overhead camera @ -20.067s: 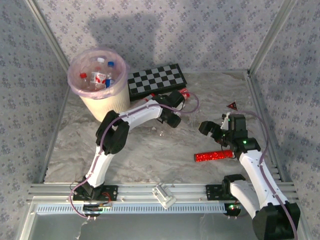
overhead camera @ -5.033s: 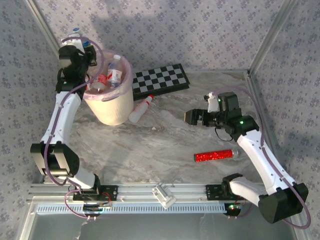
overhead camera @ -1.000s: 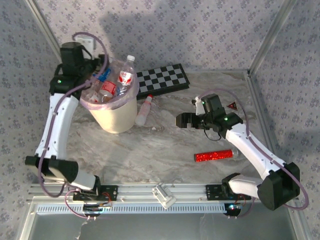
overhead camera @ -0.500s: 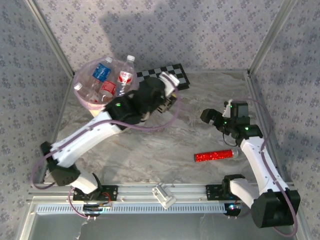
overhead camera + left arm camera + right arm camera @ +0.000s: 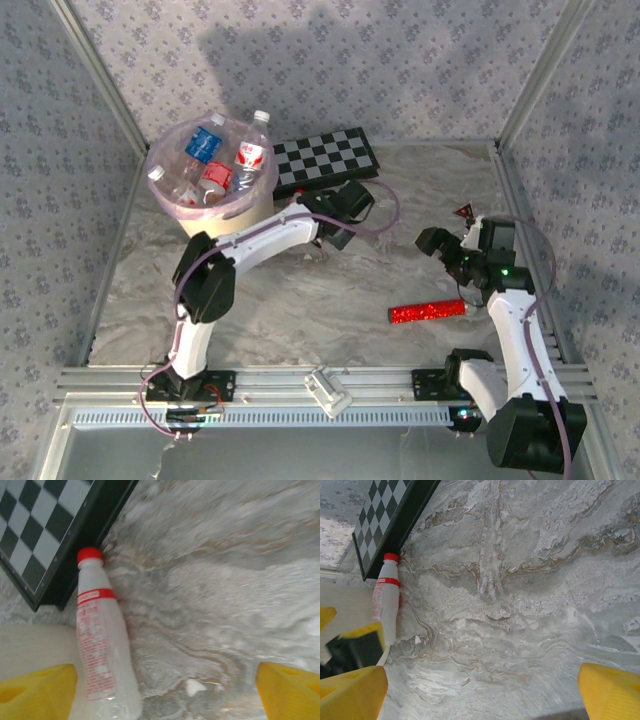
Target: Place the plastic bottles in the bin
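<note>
Down on the table (image 5: pixel 330 290), between bin (image 5: pixel 30 645) and checkerboard (image 5: pixel 40 525): one stray bottle (image 5: pixel 102 640), lying flat, red cap touching the board's dark frame, body against or just beside the cream wall (cannot tell which). Above it, left gripper (image 5: pixel 162 695) spread wide, holding nothing, one finger just beside the bottle. Right gripper (image 5: pixel 485 690) likewise wide and empty, well apart.

Likely trouble: rolling away if nudged by one finger only; jamming a finger against bin or board, with little room on the bin side; shoving the bin, already heaped to the rim with bottles (image 5: pixel 215 160). Could also bounce off that heap on release.

Smooth grey marbled top, probably slippery. Patterned wallpaper around, aluminium posts at the corners.
</note>
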